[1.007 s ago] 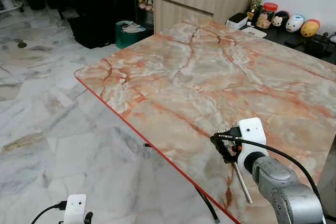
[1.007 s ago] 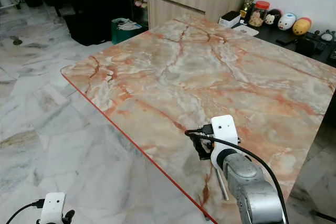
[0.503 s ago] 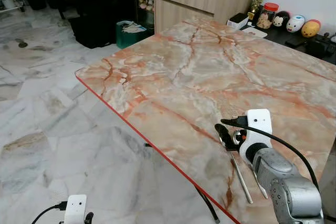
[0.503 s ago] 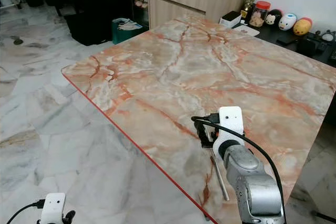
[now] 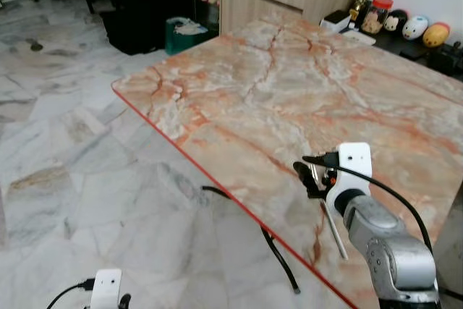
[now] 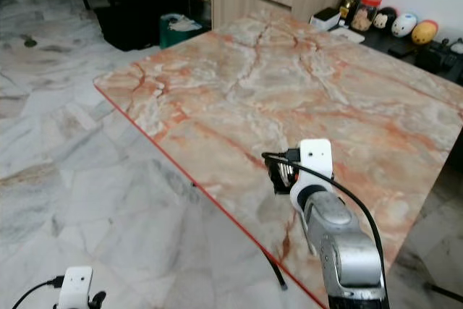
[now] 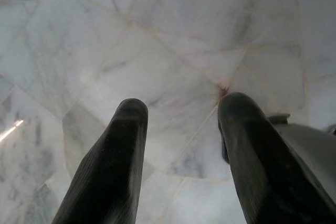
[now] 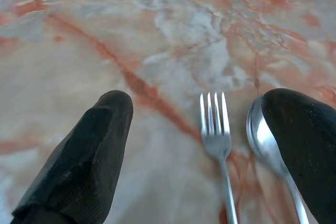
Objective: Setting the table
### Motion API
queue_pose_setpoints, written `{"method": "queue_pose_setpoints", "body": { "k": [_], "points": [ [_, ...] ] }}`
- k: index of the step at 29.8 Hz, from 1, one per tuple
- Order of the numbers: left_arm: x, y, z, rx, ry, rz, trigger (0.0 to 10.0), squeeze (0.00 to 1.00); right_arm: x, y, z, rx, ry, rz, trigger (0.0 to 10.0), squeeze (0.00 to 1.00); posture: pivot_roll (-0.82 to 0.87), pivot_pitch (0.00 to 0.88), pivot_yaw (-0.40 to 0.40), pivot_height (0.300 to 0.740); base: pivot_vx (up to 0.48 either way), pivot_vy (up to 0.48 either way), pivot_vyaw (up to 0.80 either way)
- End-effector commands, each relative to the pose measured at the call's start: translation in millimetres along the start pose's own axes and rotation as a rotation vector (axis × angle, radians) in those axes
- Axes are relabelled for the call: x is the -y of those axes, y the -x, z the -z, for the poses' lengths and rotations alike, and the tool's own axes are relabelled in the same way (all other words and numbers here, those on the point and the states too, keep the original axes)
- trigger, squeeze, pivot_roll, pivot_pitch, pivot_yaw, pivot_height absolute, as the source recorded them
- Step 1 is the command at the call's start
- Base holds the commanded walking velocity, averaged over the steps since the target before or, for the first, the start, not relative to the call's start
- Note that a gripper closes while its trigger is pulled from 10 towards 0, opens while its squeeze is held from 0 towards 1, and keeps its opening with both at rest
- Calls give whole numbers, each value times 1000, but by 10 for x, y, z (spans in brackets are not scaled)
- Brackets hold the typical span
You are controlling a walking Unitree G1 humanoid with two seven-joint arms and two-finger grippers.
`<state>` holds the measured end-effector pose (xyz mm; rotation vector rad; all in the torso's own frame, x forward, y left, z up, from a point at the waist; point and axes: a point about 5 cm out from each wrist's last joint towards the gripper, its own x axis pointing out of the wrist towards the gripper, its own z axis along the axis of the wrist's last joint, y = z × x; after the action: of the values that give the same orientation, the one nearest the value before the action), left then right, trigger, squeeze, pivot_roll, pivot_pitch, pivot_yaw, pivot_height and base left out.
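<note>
fork (image 8: 216,129), spoon (image 8: 265,135), between right tool (image 8: 210,156) fingers

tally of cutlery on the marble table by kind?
Forks: 1
Spoons: 1
Total: 2, lying side by side on the marble table, between the open fingers of the right gripper.
</note>
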<state>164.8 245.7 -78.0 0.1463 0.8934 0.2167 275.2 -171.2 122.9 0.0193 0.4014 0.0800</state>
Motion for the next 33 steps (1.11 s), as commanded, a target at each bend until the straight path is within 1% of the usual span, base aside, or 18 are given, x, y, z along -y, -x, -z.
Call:
{"method": "queue_pose_setpoints", "body": {
  "k": [1,13,19,22,25,27,29,31,32,33],
  "points": [
    [-28,2,31,-28,-14,-11,10000,0,1,-17,-39,20,-1,5,10000,0,17,0,-40,740,0,0,0],
    [-50,19,88,-37,2,-14,10000,0,-30,-65,-62,28,-7,-2,10000,0,22,0,-43,740,0,0,0],
    [-33,26,108,-39,1,-11,10000,0,25,-66,-58,13,-8,45,10000,0,10,0,-34,740,0,0,0],
    [-27,25,108,-39,-2,-8,10000,0,77,-33,17,-29,8,79,10000,0,4,0,-30,740,0,0,0],
    [-25,23,100,-37,-7,-5,10000,0,192,48,197,-100,25,150,10000,0,-4,0,-24,740,0,0,0],
    [-27,22,97,-37,-8,-5,10000,0,208,65,229,-112,25,156,10000,0,-6,0,-23,740,0,0,0],
    [-38,17,81,-35,-15,-6,10000,0,196,134,316,-157,37,131,10000,0,-11,0,-21,740,0,0,0],
    [-40,16,79,-35,-16,-6,10000,0,193,141,326,-163,40,128,10000,0,-10,0,-21,740,0,0,0],
    [-45,14,69,-33,-16,-6,10000,0,245,174,368,-181,30,165,10000,0,-9,0,-21,740,0,0,0],
    [-45,14,69,-33,-16,-6,10000,0,245,174,368,-181,30,165,10000,0,-9,0,-21,740,0,0,0]
  ]
}}
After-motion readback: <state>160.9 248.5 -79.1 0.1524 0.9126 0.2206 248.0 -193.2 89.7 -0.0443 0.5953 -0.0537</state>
